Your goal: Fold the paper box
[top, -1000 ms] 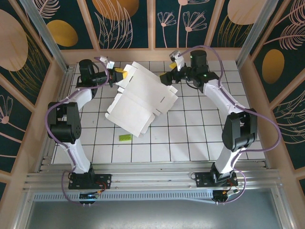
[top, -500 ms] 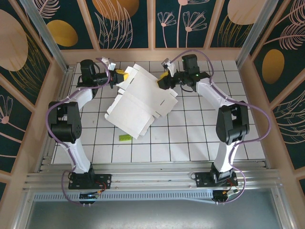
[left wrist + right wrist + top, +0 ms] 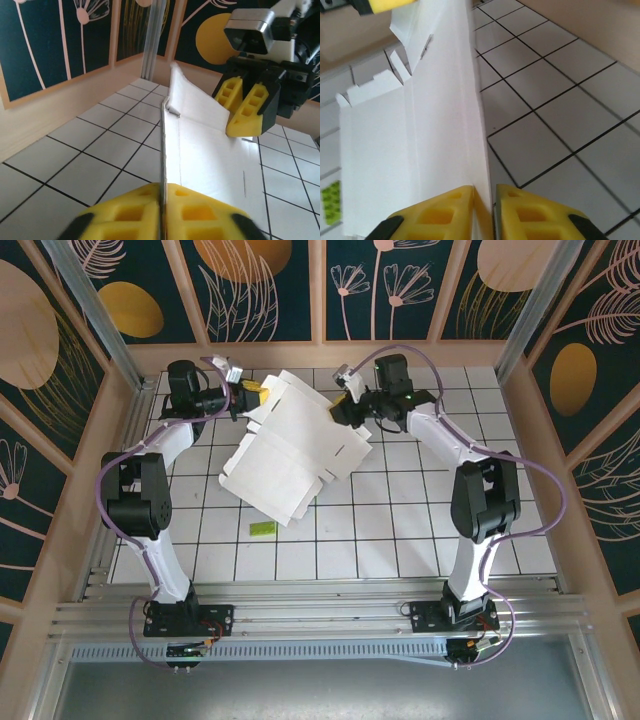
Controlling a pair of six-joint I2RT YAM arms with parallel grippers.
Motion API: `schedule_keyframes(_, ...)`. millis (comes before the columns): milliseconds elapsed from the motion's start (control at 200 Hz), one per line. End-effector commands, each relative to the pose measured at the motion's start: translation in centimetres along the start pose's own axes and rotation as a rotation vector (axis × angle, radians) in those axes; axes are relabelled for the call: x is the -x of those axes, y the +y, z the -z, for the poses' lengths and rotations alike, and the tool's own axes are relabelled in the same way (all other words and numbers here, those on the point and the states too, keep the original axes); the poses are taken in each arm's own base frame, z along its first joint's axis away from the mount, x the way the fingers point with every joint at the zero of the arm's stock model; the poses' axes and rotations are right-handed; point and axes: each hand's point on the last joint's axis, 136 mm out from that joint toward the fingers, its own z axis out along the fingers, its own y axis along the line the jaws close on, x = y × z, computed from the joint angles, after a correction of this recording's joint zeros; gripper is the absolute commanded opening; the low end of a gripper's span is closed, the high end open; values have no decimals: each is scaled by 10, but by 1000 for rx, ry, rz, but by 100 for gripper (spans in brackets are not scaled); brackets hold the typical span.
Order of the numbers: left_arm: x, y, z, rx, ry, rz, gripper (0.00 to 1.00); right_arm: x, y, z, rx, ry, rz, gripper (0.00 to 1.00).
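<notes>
Paper box (image 3: pixel 290 455) edge-on within left gripper (image 3: pixel 161 194); opposite edge within right gripper (image 3: pixel 484 200)

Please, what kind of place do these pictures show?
Most likely a robot test cell rather than a home or a factory: a white tiled table walled by painted leaf-pattern panels, with aluminium rails at its near edge carrying the left arm and the right arm.

White on the paper box (image 3: pixel 295 455). Yellow on fingers of left hand (image 3: pixel 251 392) and right hand (image 3: pixel 343 403). White tiles, black grid lines on the table (image 3: pixel 400 530). Green on the scrap (image 3: pixel 263 528). Dark teal, orange discs, pale leaf outlines on the walls (image 3: pixel 270 290).
</notes>
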Motion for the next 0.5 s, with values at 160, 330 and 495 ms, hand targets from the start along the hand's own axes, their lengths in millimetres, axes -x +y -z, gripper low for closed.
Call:
schedule_keyframes(160,54,-28,32,233,-181,-57,74,39,2,38,-292,178,341,12)
schedule_keyframes(330,46,-56,66,444,-221,17,95,30,9,41,-434,309,473,13)
schedule_keyframes(495,25,-92,76,475,-157,2,96,7,14,29,-547,421,619,14)
